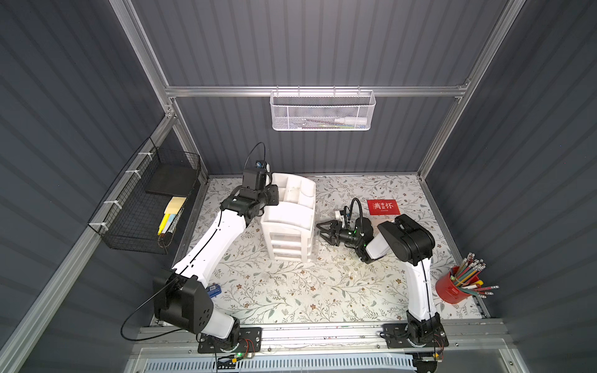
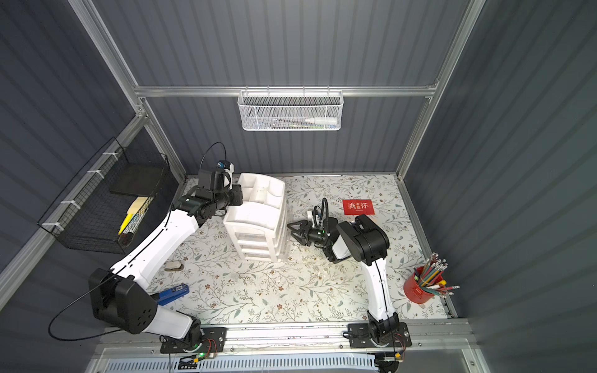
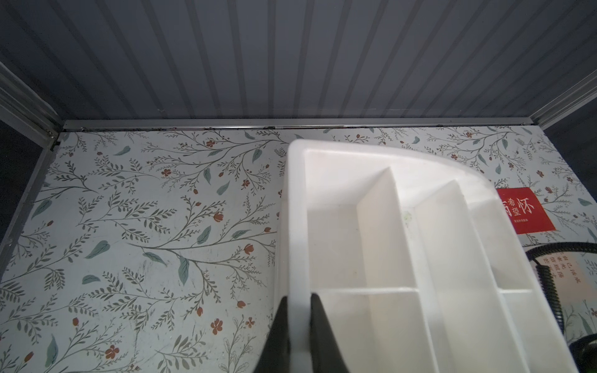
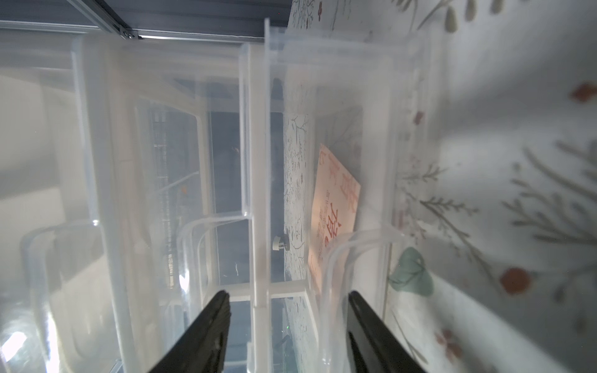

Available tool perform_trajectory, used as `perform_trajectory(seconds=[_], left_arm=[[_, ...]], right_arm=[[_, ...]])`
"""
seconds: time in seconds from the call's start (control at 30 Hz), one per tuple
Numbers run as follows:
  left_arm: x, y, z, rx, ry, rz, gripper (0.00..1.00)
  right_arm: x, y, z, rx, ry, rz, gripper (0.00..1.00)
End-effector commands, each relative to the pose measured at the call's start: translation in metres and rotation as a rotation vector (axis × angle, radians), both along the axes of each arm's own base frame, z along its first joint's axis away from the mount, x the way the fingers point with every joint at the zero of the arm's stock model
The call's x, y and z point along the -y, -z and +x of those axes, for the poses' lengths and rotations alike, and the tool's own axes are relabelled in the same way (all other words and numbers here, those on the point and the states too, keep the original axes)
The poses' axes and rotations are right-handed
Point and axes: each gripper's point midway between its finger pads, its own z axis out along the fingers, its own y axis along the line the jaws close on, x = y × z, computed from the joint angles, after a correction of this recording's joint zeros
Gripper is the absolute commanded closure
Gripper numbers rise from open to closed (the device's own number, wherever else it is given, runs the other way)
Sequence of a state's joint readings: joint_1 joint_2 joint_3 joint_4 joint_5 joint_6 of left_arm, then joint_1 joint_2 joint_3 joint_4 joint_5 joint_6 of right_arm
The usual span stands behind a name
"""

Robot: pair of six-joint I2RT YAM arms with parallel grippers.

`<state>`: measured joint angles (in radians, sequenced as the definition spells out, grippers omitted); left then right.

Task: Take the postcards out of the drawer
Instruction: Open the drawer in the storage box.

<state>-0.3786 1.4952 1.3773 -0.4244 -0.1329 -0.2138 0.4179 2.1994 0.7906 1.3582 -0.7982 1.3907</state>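
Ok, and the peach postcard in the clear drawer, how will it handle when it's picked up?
The peach postcard looks paper-thin, so probably light and bendy. It seems to lie flat on the clear drawer floor, so it may slide instead of lifting. With the left claw pinching the white organizer, the unit likely won't shift.

A: floral-patterned tabletop before me. B: white mesh basket hung on the back rail, with a white tube lying flat inside. C: black wire basket on the wall at my left, holding yellow sticky-note pads and a dark flat slab. D: red cup at the table's edge on my right, filled with pencils. E: blue object, possibly a stapler, lying on the tabletop at my near left.
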Motion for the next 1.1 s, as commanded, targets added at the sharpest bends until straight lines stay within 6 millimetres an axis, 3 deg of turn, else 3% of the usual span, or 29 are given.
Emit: perform_trajectory(seconds=[0.0, 0.27, 0.53, 1.07], left_arm=[[-0.005, 0.09, -0.026, -0.268, 0.054, 0.147, 1.0], [-0.005, 0.091, -0.026, -0.269, 0.054, 0.148, 1.0], [-0.006, 0.09, -0.026, -0.268, 0.053, 0.149, 1.0], [-0.011, 0.088, -0.025, -0.257, 0.031, 0.169, 1.0]], right_arm=[[0.007, -0.029, 0.002, 0.1, 0.001, 0.033, 0.41], [0.013, -0.023, 0.002, 0.083, 0.012, 0.024, 0.43], [0.015, -0.012, 0.003, 0.066, 0.025, 0.01, 0.53], [0.022, -0.014, 0.004, 0.104, 0.041, -0.006, 0.63]])
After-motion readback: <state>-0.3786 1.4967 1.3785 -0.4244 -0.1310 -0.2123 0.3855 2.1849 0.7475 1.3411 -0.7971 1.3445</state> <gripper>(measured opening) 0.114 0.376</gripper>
